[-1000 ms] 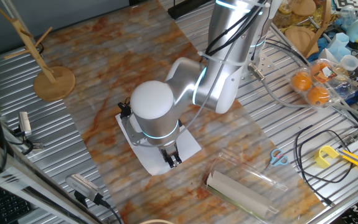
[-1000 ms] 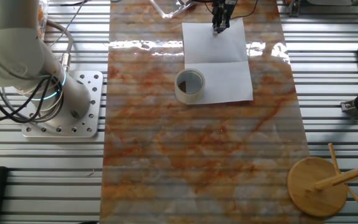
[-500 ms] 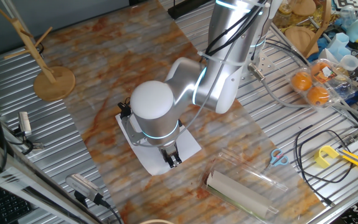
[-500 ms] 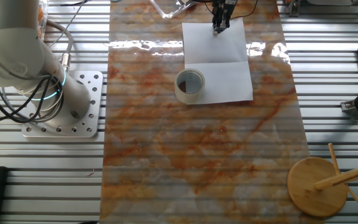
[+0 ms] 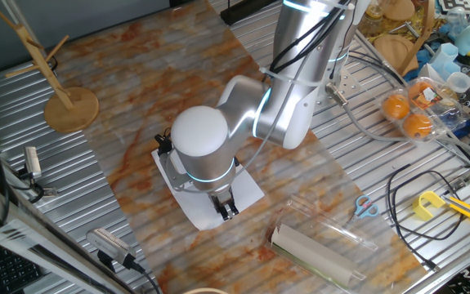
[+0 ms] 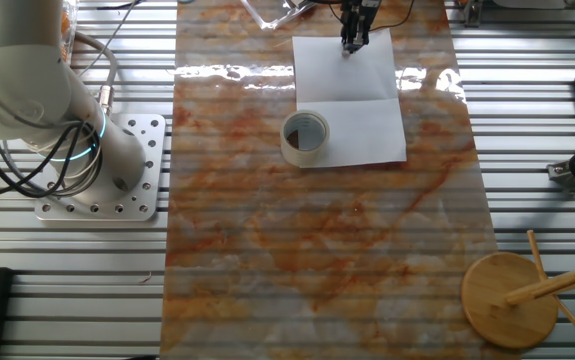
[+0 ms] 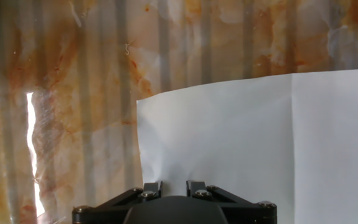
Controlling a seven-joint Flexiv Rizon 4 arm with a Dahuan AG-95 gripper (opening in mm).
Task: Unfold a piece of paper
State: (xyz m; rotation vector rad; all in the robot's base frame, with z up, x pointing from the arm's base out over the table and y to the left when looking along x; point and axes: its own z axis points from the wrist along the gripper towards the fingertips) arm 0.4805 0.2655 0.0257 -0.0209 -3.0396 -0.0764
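The piece of paper (image 6: 352, 110) lies spread open and flat on the marbled mat, with one crease across its middle. In one fixed view the arm's round joint hides most of the paper (image 5: 192, 211). My gripper (image 6: 352, 42) stands over the sheet's far edge, fingers pointing down. From the hand view the white paper (image 7: 259, 137) fills the lower right, and its crease runs upright near the right. My gripper (image 7: 174, 186) shows a narrow gap between its fingers, with paper visible through it. Those same fingers (image 5: 226, 210) hover just above the sheet.
A tape roll (image 6: 305, 137) sits on the paper's near half by the left edge. A beige roll in a clear sleeve (image 5: 312, 253) lies close to the gripper. A wooden stand (image 5: 69, 106), scissors (image 5: 366, 207), cables and boxed oranges (image 5: 406, 114) lie around the mat.
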